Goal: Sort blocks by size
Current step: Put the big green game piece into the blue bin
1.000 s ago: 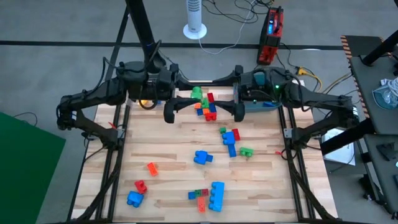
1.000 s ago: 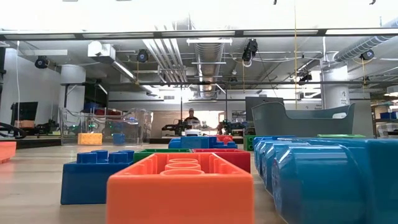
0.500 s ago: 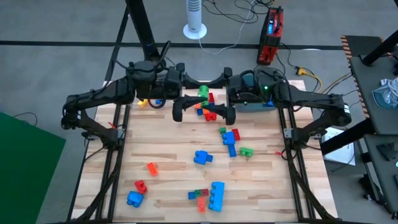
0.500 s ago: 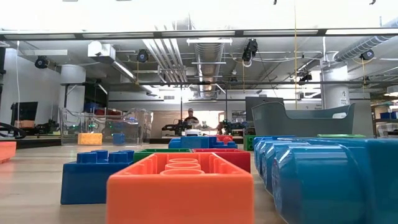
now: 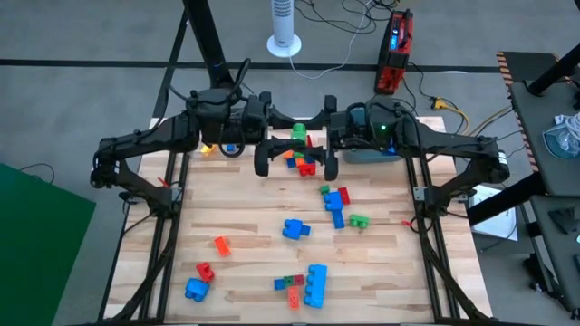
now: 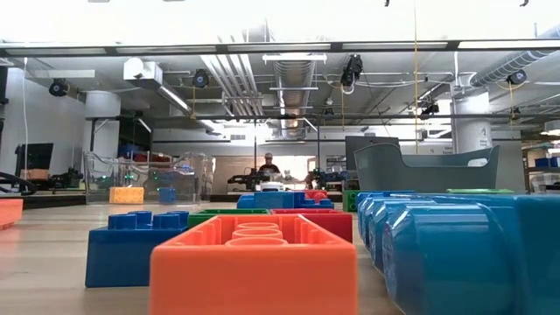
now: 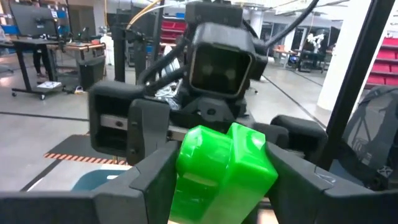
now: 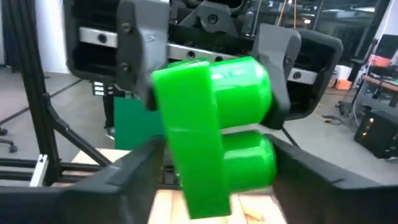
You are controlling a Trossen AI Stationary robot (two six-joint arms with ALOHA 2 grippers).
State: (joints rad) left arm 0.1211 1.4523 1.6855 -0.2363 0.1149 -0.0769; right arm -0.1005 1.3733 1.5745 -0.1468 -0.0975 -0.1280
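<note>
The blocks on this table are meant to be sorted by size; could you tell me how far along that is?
Sorting has begun, with a few blocks already in the bins. In hand: both the left gripper and the right gripper are closed on one green block at the table's far edge. Left: mixed blocks lie scattered, such as a large blue block and a small orange block.

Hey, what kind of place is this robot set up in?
Probably a robotics lab or workshop. Exposed ceiling pipes run overhead, a desk with monitors stands on a bare concrete floor, and red storage shelves line the far wall.
</note>
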